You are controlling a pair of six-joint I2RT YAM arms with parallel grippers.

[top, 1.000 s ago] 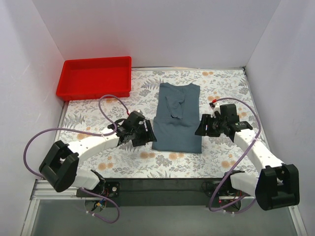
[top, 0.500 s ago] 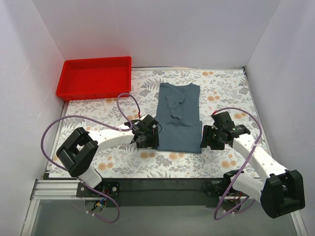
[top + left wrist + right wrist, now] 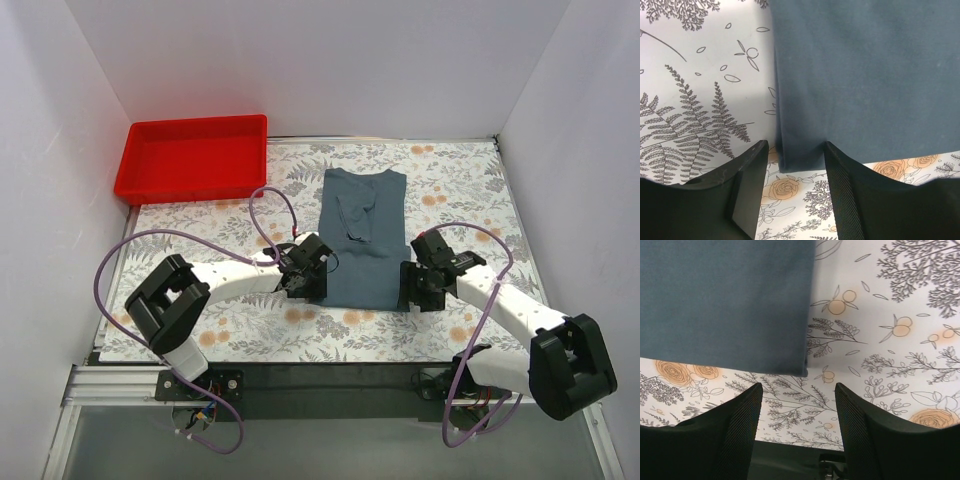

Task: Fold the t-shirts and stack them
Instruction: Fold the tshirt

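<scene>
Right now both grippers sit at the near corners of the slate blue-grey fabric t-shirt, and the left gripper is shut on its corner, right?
No. The left gripper is open: the left wrist view shows its fingers apart, straddling the near-left corner of the slate blue-grey fabric t-shirt. The right gripper sits at the other near corner.

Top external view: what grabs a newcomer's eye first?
The slate blue t-shirt, folded into a long strip mid-table, with the left end effector and right end effector open at its two near corners. Next, the bright red tray at the far left of the floral tabletop.
</scene>
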